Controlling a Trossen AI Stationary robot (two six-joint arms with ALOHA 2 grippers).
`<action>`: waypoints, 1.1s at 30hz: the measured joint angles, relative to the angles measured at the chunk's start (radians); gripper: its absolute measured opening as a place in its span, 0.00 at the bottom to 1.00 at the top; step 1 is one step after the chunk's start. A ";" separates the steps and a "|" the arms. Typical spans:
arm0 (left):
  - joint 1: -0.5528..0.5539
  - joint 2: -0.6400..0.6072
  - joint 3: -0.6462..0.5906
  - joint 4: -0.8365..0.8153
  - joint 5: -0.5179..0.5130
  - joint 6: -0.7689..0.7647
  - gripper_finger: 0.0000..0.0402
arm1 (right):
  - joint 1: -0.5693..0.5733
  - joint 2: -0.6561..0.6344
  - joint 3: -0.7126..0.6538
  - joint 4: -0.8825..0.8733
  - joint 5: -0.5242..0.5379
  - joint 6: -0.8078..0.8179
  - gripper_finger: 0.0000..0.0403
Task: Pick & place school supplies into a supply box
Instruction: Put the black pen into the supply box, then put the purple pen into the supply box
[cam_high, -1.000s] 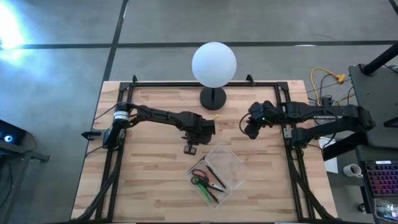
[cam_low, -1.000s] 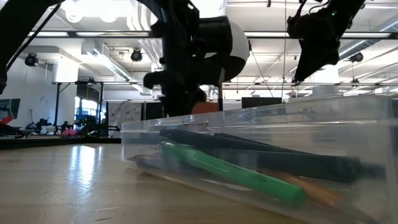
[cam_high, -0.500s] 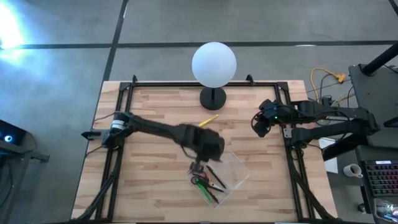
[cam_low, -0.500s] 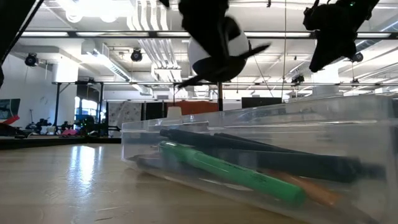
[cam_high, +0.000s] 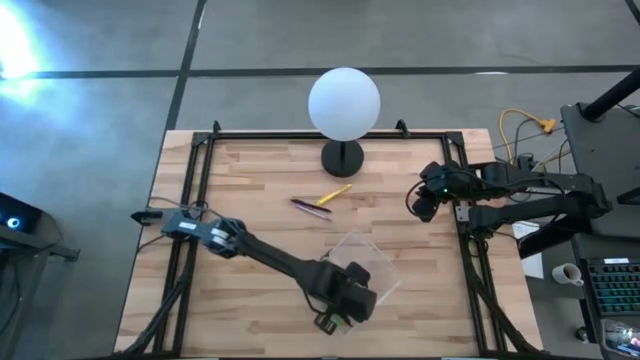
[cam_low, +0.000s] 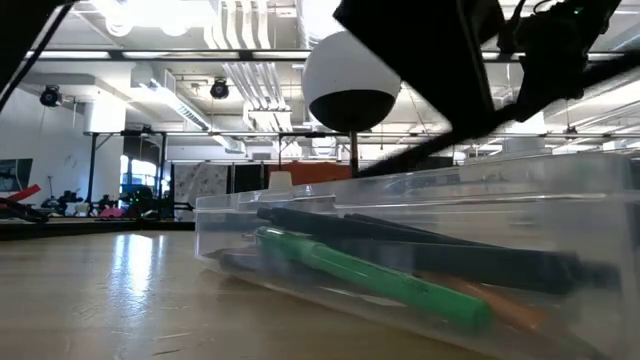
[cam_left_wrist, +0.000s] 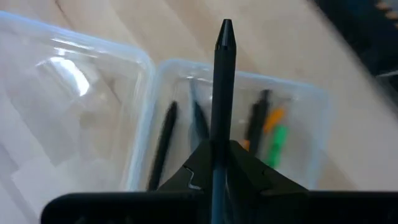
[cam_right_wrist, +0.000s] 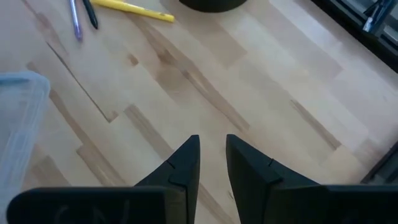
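Observation:
The clear supply box (cam_high: 362, 268) lies near the table's middle and fills the low view (cam_low: 420, 215). In it lie a green marker (cam_low: 380, 282), dark pens (cam_low: 430, 248) and an orange-tipped item (cam_low: 505, 308). My left gripper (cam_high: 335, 318) hovers over the box's near end, shut on a dark pen (cam_left_wrist: 222, 87). A yellow pencil (cam_high: 335, 193) and a purplish pen (cam_high: 311, 207) lie flat on the wood farther back. My right gripper (cam_high: 424, 203) waits, slightly open, by the table's right side, above bare wood (cam_right_wrist: 212, 155). My left gripper pinches the dark pen between its two fingers at a point on the barrel (cam_left_wrist: 219, 140). The pen runs along the fingers and sticks out ahead of them, its tip (cam_left_wrist: 225, 28) free. It is lifted clear above the box.
A white globe lamp (cam_high: 344, 103) on a black base (cam_high: 342, 157) stands at the table's far edge. Black frame rails run along the left and right sides. Bare wood lies left of the box and along the near edge.
My left gripper has swung quickly from the table's middle toward the near edge, carrying the dark pen lifted off the wood, and now hangs over the box's near end. My right gripper has drawn back a little toward the right edge.

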 joint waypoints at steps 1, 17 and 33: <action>0.000 0.020 0.024 -0.021 -0.013 0.000 0.03 | 0.000 -0.001 0.000 0.001 -0.001 0.000 0.17; 0.006 0.058 0.014 -0.087 -0.012 -0.214 0.21 | 0.000 -0.004 -0.003 -0.018 -0.010 0.000 0.17; 0.095 -0.032 0.051 -0.324 -0.108 -0.215 0.37 | 0.000 -0.003 -0.009 -0.014 -0.005 -0.004 0.17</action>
